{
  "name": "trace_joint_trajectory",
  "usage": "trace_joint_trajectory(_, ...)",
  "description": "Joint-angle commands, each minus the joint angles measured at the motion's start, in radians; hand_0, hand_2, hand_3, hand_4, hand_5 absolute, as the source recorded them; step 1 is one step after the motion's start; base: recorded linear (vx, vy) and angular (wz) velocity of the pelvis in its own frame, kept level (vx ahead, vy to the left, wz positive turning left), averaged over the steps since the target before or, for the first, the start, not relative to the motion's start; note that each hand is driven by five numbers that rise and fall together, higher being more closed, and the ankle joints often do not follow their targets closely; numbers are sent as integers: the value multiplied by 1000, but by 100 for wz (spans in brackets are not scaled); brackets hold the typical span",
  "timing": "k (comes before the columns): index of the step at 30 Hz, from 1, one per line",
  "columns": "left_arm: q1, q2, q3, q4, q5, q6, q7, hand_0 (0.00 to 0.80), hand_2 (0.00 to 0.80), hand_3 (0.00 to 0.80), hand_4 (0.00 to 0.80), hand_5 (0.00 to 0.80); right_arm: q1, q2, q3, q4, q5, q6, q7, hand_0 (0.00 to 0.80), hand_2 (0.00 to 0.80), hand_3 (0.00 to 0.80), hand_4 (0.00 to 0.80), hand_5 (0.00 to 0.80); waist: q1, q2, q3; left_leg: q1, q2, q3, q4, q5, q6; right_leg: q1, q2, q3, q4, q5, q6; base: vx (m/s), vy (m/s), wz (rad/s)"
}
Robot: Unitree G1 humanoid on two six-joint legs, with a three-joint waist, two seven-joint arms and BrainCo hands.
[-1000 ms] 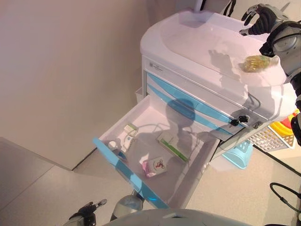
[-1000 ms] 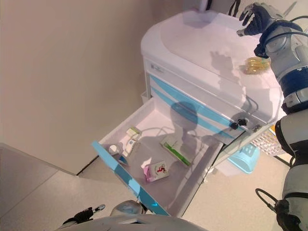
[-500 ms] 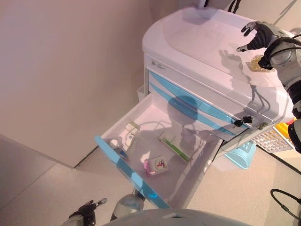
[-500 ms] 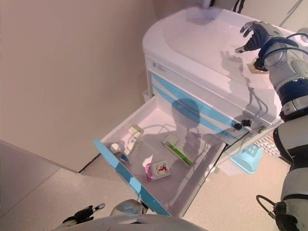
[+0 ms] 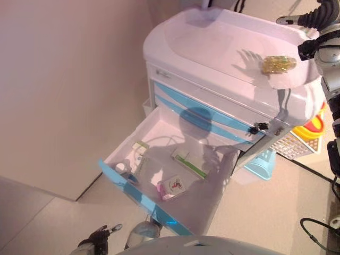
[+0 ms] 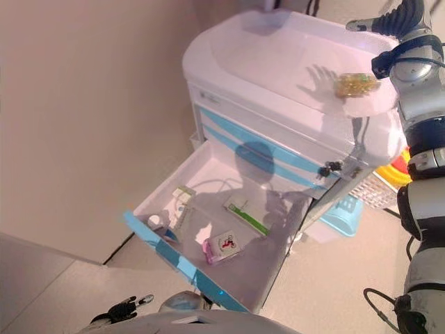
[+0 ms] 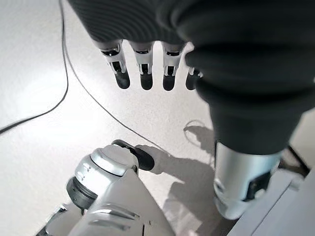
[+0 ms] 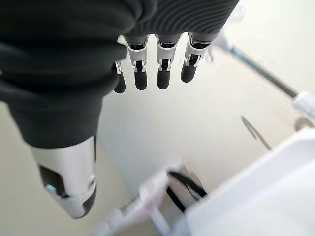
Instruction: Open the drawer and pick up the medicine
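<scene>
Left eye view shows the white plastic drawer (image 5: 159, 125) open; right hand (image 5: 313, 16) and left hand (image 7: 147, 69) both relaxed, grasping nothing.

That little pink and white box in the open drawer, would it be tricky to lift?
The pink and white box looks like thin card, so probably light and easily crushed. It lies flat on the drawer floor, so it likely slides rather than rolls, and fingers may struggle to get under it.

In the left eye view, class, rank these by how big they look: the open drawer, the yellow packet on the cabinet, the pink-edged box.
1. Open drawer
2. Yellow packet and pink-edged box: look alike, no ranking.
</scene>
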Motion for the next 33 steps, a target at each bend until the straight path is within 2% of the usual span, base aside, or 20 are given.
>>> trace_joint_trajectory(1, -1, 63, -34, 20, 51, -38, -12, 0, 0, 0, 0, 0, 55, -110, -34, -94, 62, -39, -52, 0, 0, 0, 0, 0, -38, -12, -44, 59, -29, 56, 2, -132, 10, -48, -55, 89, 62, 48, 77, -46, -14, -29)
trace_joint_trajectory(4, -11, 63, -28, 14, 51, -36, -17, 0, 0, 0, 0, 0, 204, -136, -146, -133, 103, -55, -45, 0, 0, 0, 0, 0, -83, -6, -47, 67, -21, 89, 4, -141, 12, -59, -51, 129, 64, 53, 79, -50, -16, -42)
trace_joint_trajectory(7, -24, 66, -30, 10, 50, -33, -20, 0, 0, 0, 0, 0, 334, -127, -243, -141, 126, -62, -30, 0, 0, 0, 0, 0, -109, -4, -50, 74, -15, 112, 2, -147, 12, -64, -47, 154, 63, 57, 81, -49, -20, -47)
trace_joint_trajectory(11, -55, 55, -26, 5, 54, -16, -13, 0, 0, 0, 0, 0, 569, -42, -379, -158, 109, -79, -8, 0, 0, 0, 0, 0, -156, 4, -46, 80, -6, 150, 2, -154, 11, -72, -43, 187, 60, 63, 83, -40, -19, -41)
trace_joint_trajectory(15, -57, 46, -22, 6, 77, -26, -19, 0, 0, 0, 0, 0, 743, 50, -434, -171, 123, -72, 28, 0, 0, 0, 0, 0, -184, 10, -42, 86, -2, 172, 2, -161, 13, -74, -39, 208, 54, 68, 82, -21, -22, -35)
trace_joint_trajectory(20, -57, 32, -23, 0, 104, -48, -7, 0, 0, 0, 0, 0, 916, 173, -456, -179, 163, -83, 113, 0, 0, 0, 0, 0, -210, 15, -34, 88, -1, 191, 2, -167, 15, -79, -36, 223, 49, 71, 80, -15, -13, -16)
trace_joint_trajectory(26, -55, 19, -26, -7, 146, -85, -2, 0, 0, 0, 0, 0, 1082, 342, -395, -124, 171, -65, 215, 0, 0, 0, 0, 0, -244, 24, -24, 88, 4, 213, 1, -163, 14, -88, -34, 230, 52, 73, 81, -1, 5, -9)
trace_joint_trajectory(28, -54, 18, -28, -4, 157, -103, -2, 0, 0, 0, 0, 0, 1110, 379, -373, -82, 159, -60, 248, 0, 0, 0, 0, 0, -250, 26, -23, 88, 3, 214, 1, -163, 14, -88, -32, 232, 52, 72, 81, 23, 16, -12)
trace_joint_trajectory(32, -72, 10, -57, 3, 187, -143, 9, 0, 0, 0, 0, 0, 1162, 504, -283, 126, 111, -95, 264, 0, 0, 0, 0, 0, -259, 34, -15, 88, 5, 221, 3, -159, 16, -90, -30, 235, 55, 72, 79, 50, 26, -3)
trace_joint_trajectory(33, -78, -5, -63, 22, 248, -212, 61, 0, 0, 0, 0, 0, 1170, 534, -262, 193, 74, -117, 264, 0, 0, 0, 0, 0, -257, 31, -11, 85, 4, 222, 8, -160, 19, -94, -30, 234, 61, 71, 78, 36, -6, -6)
